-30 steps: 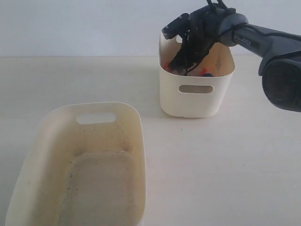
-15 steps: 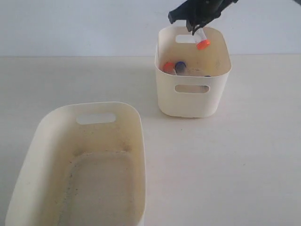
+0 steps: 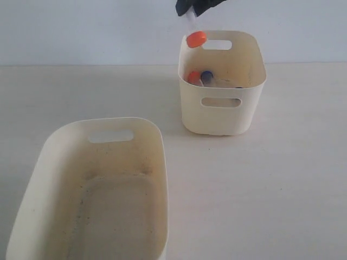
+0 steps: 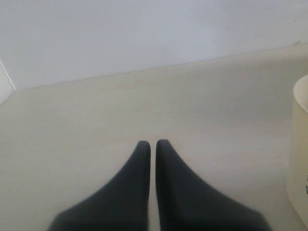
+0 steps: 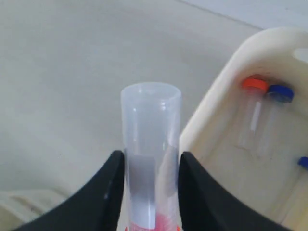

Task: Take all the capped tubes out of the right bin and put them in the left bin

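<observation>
Capped tube [image 3: 194, 33], orange cap down, clamped in right gripper [image 5: 150, 166], aloft near right bin [image 3: 222, 116] rim; 3 capped tubes [image 3: 206, 76] visible inside; left gripper [image 4: 153, 149] pressed closed, holding nothing

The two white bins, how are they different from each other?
The left bin looks bigger and nearer; the right bin looks smaller and stands farther back. The right bin holds capped tubes with orange and blue caps; no tubes show in the left bin, only a speckled greyish floor. The right bin shows two oval handle slots, the left bin one. Both are cream-white with rounded corners.
</observation>
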Motion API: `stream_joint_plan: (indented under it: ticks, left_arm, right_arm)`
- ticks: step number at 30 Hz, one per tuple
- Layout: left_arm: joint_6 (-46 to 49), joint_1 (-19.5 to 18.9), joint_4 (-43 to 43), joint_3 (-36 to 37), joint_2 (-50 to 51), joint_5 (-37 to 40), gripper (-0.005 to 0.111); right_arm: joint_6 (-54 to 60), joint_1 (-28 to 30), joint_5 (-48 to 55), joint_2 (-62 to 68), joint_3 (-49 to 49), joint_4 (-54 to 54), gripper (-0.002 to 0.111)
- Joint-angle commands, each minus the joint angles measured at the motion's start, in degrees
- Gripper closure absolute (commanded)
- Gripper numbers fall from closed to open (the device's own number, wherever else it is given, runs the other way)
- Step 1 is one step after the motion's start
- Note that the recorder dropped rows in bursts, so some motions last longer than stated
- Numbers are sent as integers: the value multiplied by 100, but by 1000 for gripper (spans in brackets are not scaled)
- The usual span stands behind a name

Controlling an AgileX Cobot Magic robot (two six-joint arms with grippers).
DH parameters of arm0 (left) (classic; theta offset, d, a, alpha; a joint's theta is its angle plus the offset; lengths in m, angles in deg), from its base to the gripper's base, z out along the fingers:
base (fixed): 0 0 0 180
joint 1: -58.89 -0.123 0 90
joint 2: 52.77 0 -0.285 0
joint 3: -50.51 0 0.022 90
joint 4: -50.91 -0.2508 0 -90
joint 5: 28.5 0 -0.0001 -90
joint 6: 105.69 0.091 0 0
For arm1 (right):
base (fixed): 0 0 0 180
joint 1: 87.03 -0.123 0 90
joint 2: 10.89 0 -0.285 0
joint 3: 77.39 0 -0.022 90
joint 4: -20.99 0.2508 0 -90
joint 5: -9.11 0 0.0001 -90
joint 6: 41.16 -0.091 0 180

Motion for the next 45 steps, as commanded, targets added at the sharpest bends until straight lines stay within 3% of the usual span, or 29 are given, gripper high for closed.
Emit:
stream_joint_plan:
  ticks: [1,3,8,13,15,17,20,22,24,29,32,34,36,41,45]
  left_arm:
    - [-66,-6,6,-23,-11,-88,102]
    - [-66,-6,6,-23,-11,-88,102]
    - [-66,-6,6,-23,-11,-88,102]
    - [-66,-6,6,-23,-11,-88,102]
    - [-66,-6,6,-23,-11,-88,102]
    - [-66,-6,6,-23,-11,-88,102]
    - [-66,-6,6,-23,-11,-88,102]
    - [-66,-6,6,-23,-11,-88,102]
    - [-66,-6,6,-23,-11,-88,102]
    - [-66,-6,6,-23,-11,-88,102]
    - [-66,-6,6,-23,-11,-88,102]
    - [-66,-6,6,-23,-11,-88,102]
    - [-66,-6,6,-23,-11,-88,102]
    - [-66,-6,6,-23,-11,-88,102]
    - [-66,-6,6,-23,-11,-88,102]
  right_arm:
    - [256,-361,37,-799,1151,77,108]
    - [282,-566,37,-1155,1815,108,108]
    - [297,-1216,-1307,-2009,3668,746,108]
    - [79,-2010,-1995,-2233,4652,769,108]
    - [78,-2245,-2191,-2192,4897,769,103]
    - [26,-2436,-2395,-2136,5036,783,86]
    - [-3,-2549,-2551,-2014,5069,787,43]
    - [-121,-2551,-2722,-1938,5069,787,28]
    - [-160,-2551,-2874,-1938,5069,765,32]
    - [-137,-2162,-3494,-2144,5020,677,71]
    - [-123,-1554,-3724,-2209,4780,503,97]
    - [9,-1086,-3762,-2209,4508,384,107]
    - [48,-716,-3887,-2148,4260,191,108]
    - [-3,-16,-3808,-1488,3531,-73,92]
    - [-207,242,-3348,-616,2761,-241,92]
